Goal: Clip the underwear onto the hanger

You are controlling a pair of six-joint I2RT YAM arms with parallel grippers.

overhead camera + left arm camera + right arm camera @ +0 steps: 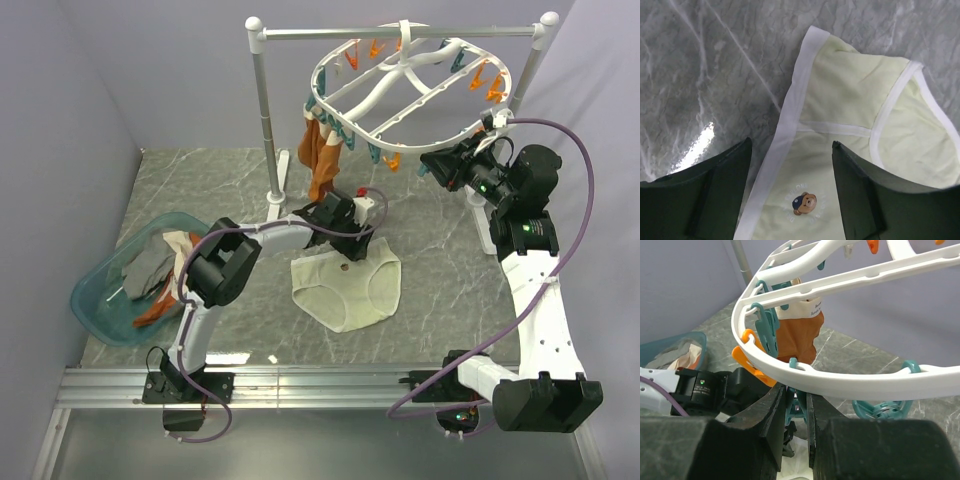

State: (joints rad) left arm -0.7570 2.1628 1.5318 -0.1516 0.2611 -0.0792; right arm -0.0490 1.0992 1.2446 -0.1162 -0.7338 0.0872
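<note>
The underwear lies flat on the marble table, pale yellow with white trim and a small bear print near its waistband. My left gripper hovers just above that waistband, open, with the white band and the print showing between its dark fingers. The white oval hanger hangs from the rail at the back. My right gripper reaches under its near rim and is shut on a teal clip that hangs there.
A white rail stand carries the hanger. An orange-brown garment is clipped at the hanger's left side. More orange and teal clips line the rim. A blue basin with several clothes sits at the left.
</note>
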